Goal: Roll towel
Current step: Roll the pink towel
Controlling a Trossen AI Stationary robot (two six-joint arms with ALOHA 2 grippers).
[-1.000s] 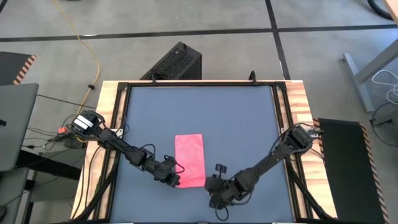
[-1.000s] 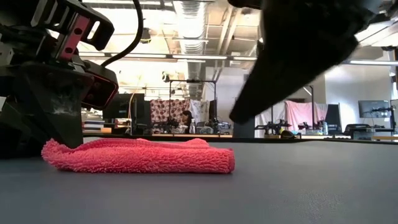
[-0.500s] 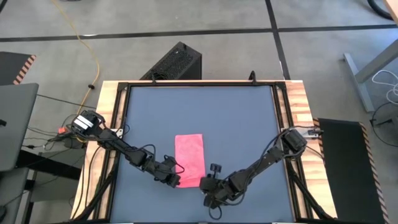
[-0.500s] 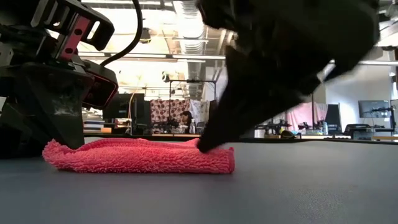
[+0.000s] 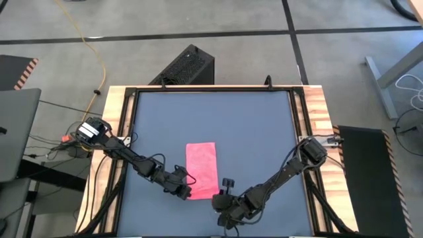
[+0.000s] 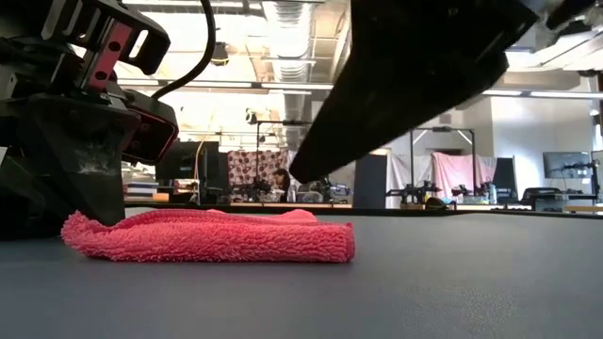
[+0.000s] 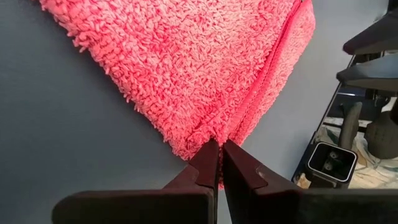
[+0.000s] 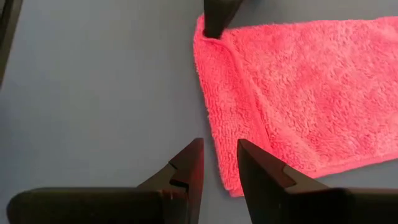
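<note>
The bright pink towel (image 5: 201, 170) lies folded into a narrow strip on the dark grey mat (image 5: 254, 129), long way running near to far. My left gripper (image 5: 188, 192) is shut at the towel's near left corner (image 7: 211, 138). My right gripper (image 5: 220, 199) stands open just off the near right corner (image 8: 231, 184). In the low view its dark finger (image 6: 377, 104) hangs above the towel (image 6: 207, 235) without touching it. My left gripper has the towel's near left corner (image 7: 214, 140) pinched between its two shut fingers (image 7: 205, 165). The fingers slant down from the table's left far side. How many layers they hold cannot be told. The towel lies flat on the mat, slack.
Open mat lies beyond the towel and to its right (image 5: 264, 152). The wooden table frame (image 5: 316, 109) borders the mat. A black box (image 5: 186, 66) stands on the floor past the far edge. A laptop (image 5: 14, 132) sits off the left side.
My right gripper has moved toward the table's left, closing on the towel's near right corner, and has rolled a little. The towel lies as it did.
</note>
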